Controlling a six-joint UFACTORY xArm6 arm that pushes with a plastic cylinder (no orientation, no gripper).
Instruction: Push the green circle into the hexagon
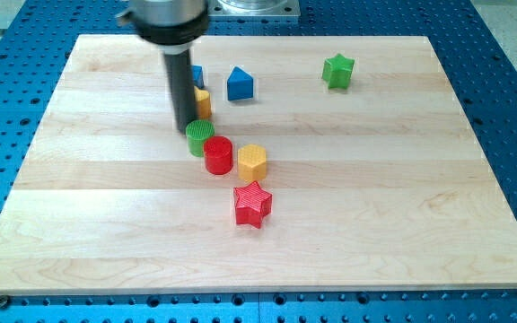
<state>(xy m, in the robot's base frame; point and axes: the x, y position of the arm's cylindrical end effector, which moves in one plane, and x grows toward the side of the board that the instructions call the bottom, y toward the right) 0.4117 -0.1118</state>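
- The tip (187,133) is set touching the green circle (199,138) on its upper-left side, above board centre; no hand is fitted, so nothing is grasped.
- The circle is judged light, rigid, easily slid.
- A red circle (218,155) stands between it and the hexagon (252,162).
- No writing is seen.

Tip (188,132) down on the board (402,215), touching the far left edge of the green circle (199,137). Red circle (219,154) touching it, right and nearer. Yellow hexagon (252,161) just right of that. Red star (252,204) nearer. Behind the rod: yellow block (204,101), perhaps touching. Farther: half-hidden blue block (197,76); blue house-shaped block (240,84) right. Green star (337,71) far right.
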